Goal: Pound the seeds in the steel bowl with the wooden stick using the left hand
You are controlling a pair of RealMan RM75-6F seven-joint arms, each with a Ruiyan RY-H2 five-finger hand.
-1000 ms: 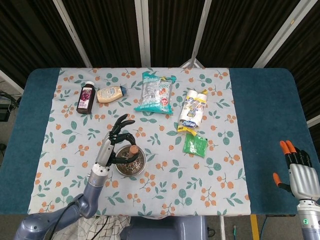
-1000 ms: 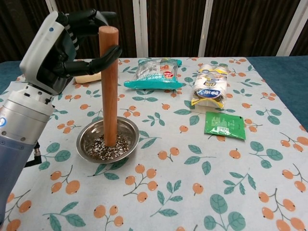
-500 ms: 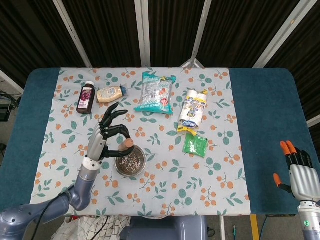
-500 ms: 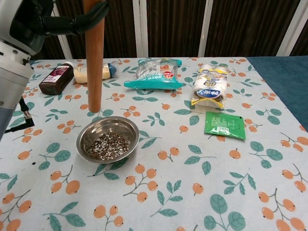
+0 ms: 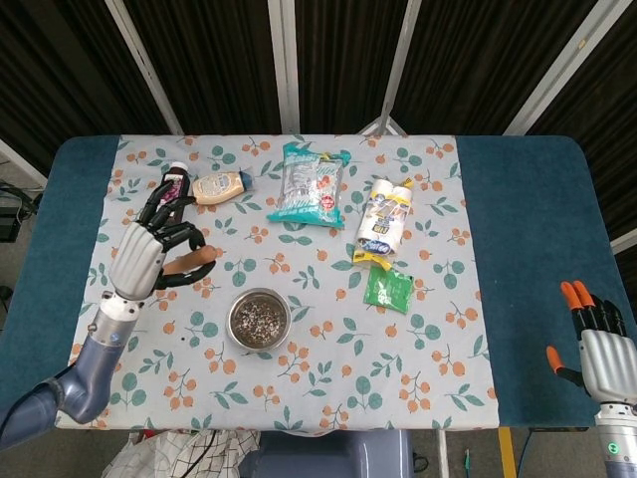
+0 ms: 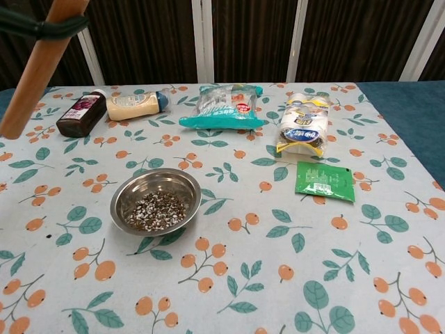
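The steel bowl holds crushed seeds near the front middle of the floral cloth. My left hand is raised left of the bowl and holds the wooden stick. In the chest view the stick slants at the top left, tilted, clear of the bowl, with only a dark finger across it. My right hand hangs at the far right over the table's blue margin near the front corner, fingers up, holding nothing.
Along the back stand a dark bottle, a cream squeeze bottle, a teal snack bag and a white-yellow packet. A green sachet lies right of the bowl.
The left hand has lifted the stick out of the bowl and carried it up and to the left; the stick has tilted from upright. The right hand has not moved.
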